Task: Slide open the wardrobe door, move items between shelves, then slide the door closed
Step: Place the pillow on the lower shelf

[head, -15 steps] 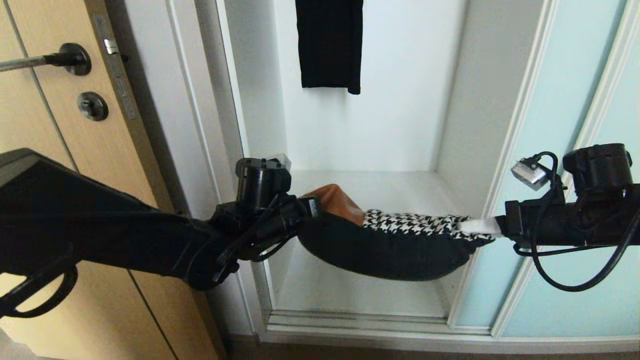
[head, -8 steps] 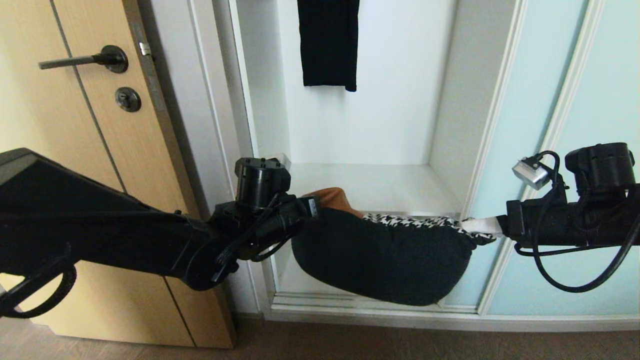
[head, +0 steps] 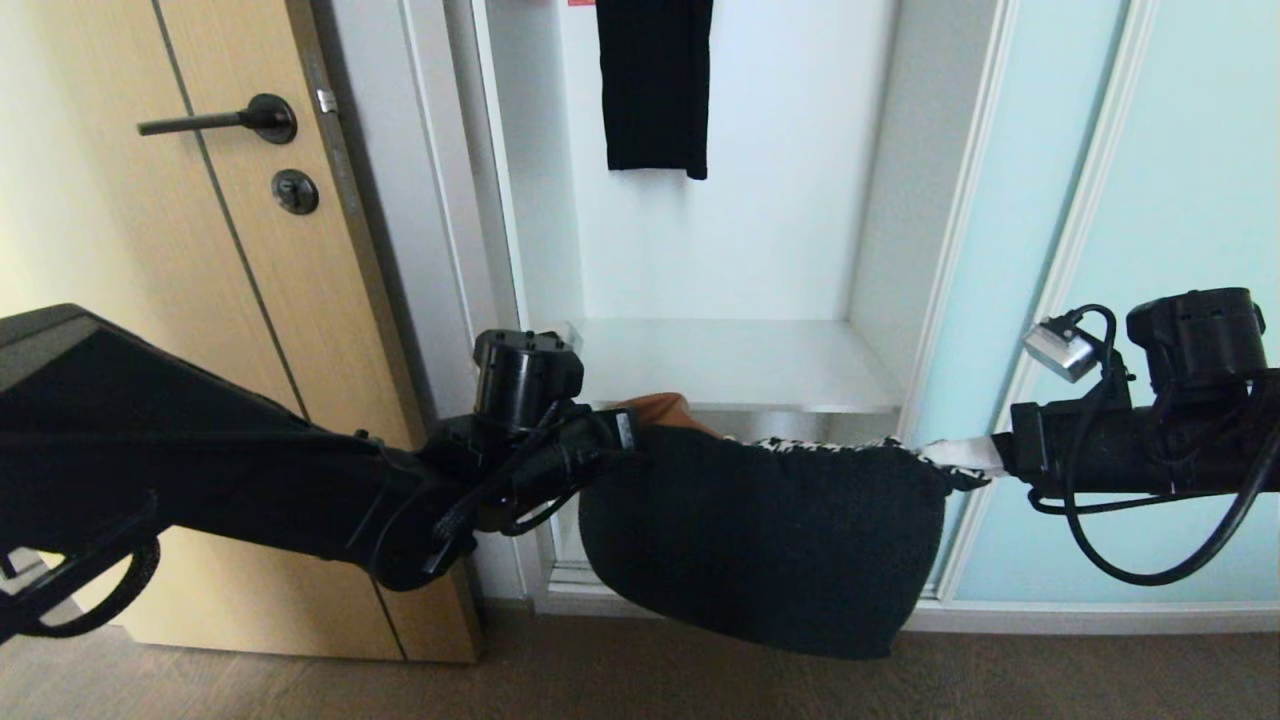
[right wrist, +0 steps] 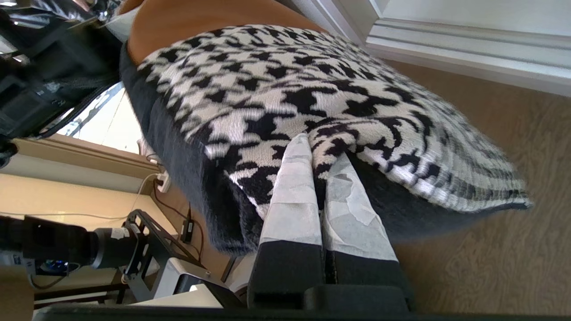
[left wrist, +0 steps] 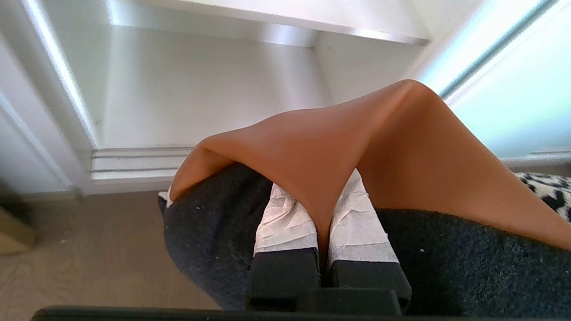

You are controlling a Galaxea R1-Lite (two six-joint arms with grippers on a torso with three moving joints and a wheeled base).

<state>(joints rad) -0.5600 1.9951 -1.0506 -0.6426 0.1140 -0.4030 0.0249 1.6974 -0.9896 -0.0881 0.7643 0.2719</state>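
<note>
With the cushion (head: 765, 540) slung in front of the open wardrobe, left gripper (head: 628, 428) pinching its brown corner and right gripper (head: 940, 456) its houndstooth corner, both should travel level, clearing the shelf (head: 735, 365) edge before lowering.

A white shelf (head: 735, 365) is seen inside the open wardrobe, set between white side walls; nothing is seen lying on its visible surface. Below it, the wardrobe's bottom board (left wrist: 196, 113) is shown in the left wrist view. A brown floor (head: 300, 690) is laid before the wardrobe.
</note>
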